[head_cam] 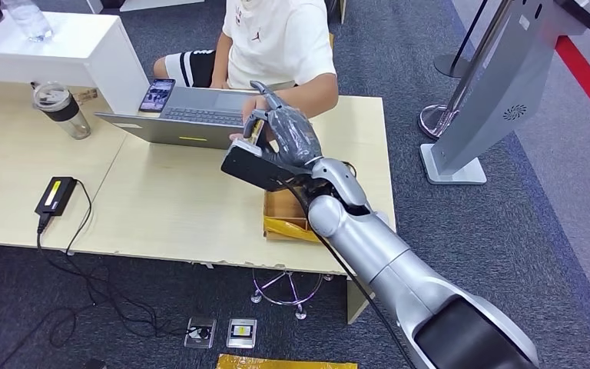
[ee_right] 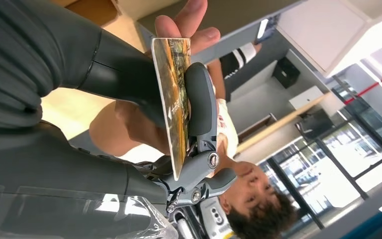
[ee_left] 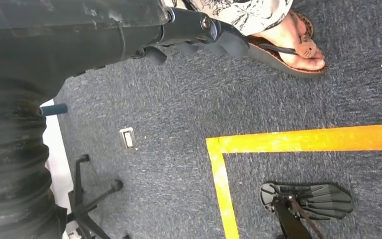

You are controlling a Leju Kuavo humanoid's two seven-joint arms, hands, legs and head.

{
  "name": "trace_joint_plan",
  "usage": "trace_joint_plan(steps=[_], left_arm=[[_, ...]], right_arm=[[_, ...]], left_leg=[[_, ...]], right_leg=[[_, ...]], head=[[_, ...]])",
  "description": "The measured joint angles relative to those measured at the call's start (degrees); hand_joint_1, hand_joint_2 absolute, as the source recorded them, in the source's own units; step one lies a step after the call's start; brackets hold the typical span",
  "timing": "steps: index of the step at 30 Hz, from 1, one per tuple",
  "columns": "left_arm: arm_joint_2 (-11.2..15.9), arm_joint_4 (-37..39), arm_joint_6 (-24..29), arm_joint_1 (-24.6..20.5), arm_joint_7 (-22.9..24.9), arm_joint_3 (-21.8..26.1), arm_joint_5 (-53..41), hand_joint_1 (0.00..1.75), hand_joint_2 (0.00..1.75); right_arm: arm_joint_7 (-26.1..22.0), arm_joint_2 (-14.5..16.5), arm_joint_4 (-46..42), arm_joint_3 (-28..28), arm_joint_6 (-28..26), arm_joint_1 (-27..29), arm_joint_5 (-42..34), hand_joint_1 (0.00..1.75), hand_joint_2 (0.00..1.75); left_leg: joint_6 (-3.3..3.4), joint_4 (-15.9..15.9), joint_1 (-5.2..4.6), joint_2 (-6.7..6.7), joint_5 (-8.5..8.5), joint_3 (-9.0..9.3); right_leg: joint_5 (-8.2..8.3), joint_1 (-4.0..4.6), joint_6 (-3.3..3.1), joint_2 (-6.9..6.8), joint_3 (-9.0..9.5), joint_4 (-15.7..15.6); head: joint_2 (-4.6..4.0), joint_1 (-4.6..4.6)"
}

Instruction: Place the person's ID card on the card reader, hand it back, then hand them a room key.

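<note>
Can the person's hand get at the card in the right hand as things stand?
Probably yes: the person's fingers already touch the card edge, which sticks out past the right hand.

The scene is viewed by the head camera from high up, looking forward and down over the counter toward a seated person. The carpeted floor is looked down on by the left wrist camera. The right hand is seen at very close range by the right wrist camera, facing upward toward the same person, who is shared with the head view.
</note>
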Motion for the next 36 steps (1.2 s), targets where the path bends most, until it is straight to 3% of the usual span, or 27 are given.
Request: trace_joint_plan(steps=[1, 5, 12, 17, 30, 36], left_arm=[[-0.08, 0.03, 0.19, 0.01, 0.2, -0.03, 0.2, 0.0, 1.75], [-0.44, 0.18, 0.99, 0.04, 1.08, -0.05, 1.26, 0.0, 1.75], [-1.13, 0.36, 2.38, 0.1, 2.65, -0.04, 3.36, 0.0, 1.75], [-1.59, 0.36, 3.29, 0.19, 3.32, -0.03, 5.04, 0.0, 1.75], [-1.76, 0.36, 4.22, 0.54, 3.96, -0.03, 7.63, 0.0, 1.75], [-1.62, 0.36, 3.4, 0.56, 3.96, -0.04, 8.19, 0.0, 1.75]], right_arm=[[0.21, 0.14, 0.61, 0.14, -0.07, -0.05, 0.16, 1.75, 1.75], [0.63, 0.81, 2.98, 0.57, -0.39, -0.38, 0.7, 0.0, 1.75], [2.05, 2.08, 5.73, 1.12, -0.96, -0.73, -0.1, 0.0, 1.75], [1.76, 2.36, 5.74, -0.31, -1.84, -0.56, -6.38, 0.0, 1.75], [1.94, -1.35, -13.51, -5.79, -2.22, 6.55, -18.3, 0.0, 1.75], [7.44, -3.61, -23.69, -5.7, 5.81, 9.22, -11.41, 0.0, 1.75]], left_leg=[[0.0, 0.0, 0.0, 0.0, 0.0, -0.01], [-0.01, 0.0, 0.0, 0.03, -0.01, -0.03], [-0.01, 0.0, 0.0, 0.03, -0.01, -0.04], [-0.01, 0.01, 0.0, 0.04, -0.01, -0.01], [-0.02, 0.02, 0.0, 0.17, -0.02, 0.07], [-0.02, 0.02, 0.0, 0.19, -0.01, 0.08]], right_leg=[[0.0, 0.0, 0.0, 0.0, 0.0, 0.0], [0.0, 0.0, 0.0, 0.01, -0.04, 0.0], [0.0, 0.0, 0.0, 0.03, -0.07, 0.0], [0.0, 0.0, 0.0, 0.04, -0.07, 0.0], [0.01, -0.01, -0.01, 0.19, -0.07, 0.0], [0.02, -0.01, -0.02, 0.19, -0.06, 0.0]], head=[[0.0, 0.0], [0.0, 0.0], [0.0, -0.01], [0.0, 0.01], [0.0, 0.0], [0.0, 0.0]])
